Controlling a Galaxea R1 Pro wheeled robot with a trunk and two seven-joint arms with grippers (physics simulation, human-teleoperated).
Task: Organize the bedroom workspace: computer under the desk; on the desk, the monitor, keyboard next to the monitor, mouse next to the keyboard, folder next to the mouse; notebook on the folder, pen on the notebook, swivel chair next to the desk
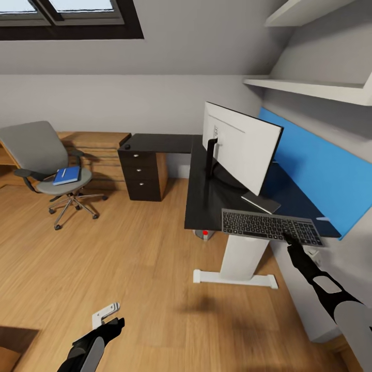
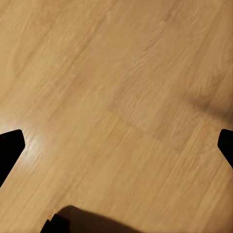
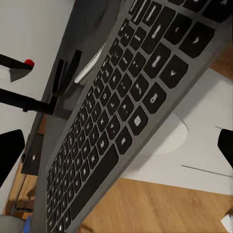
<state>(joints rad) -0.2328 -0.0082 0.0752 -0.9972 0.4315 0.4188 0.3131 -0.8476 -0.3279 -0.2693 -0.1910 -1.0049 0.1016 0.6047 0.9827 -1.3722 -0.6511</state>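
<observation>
From the head camera, the monitor [image 1: 243, 147] stands on the black desk [image 1: 206, 201] with its white back toward the robot. In front of the monitor, at the desk's near edge, lies the keyboard [image 1: 271, 226] — it juts a little past the edge. The right gripper [image 1: 290, 241] reaches up to the keyboard's near right part; whether it grips it or merely touches it cannot be told here. Well apart from the monitor, across the wood floor [image 1: 129, 268], the swivel chair [image 1: 49, 165] carries the blue folder [image 1: 67, 175] on its seat. A small dark object that may be the mouse [image 1: 127, 146] sits on the desk's far wing above the drawer unit [image 1: 138, 175]. The left gripper [image 1: 109, 316] hangs low over the floor.

The left wrist camera shows bare floor planks [image 2: 116, 97] between two dark fingertips [image 2: 9, 148] set wide apart, with nothing held.

The right wrist camera looks along the keyboard [image 3: 126, 111] at close range, the monitor's black stand [image 3: 22, 99] beyond it; the fingertips [image 3: 9, 155] stand wide at the frame's sides, so the hand looks spread, not clamped.

The step in hand appears to be placing the keyboard beside the monitor. Next, it likely needs a nudge fully onto the desk — then the mouse.
</observation>
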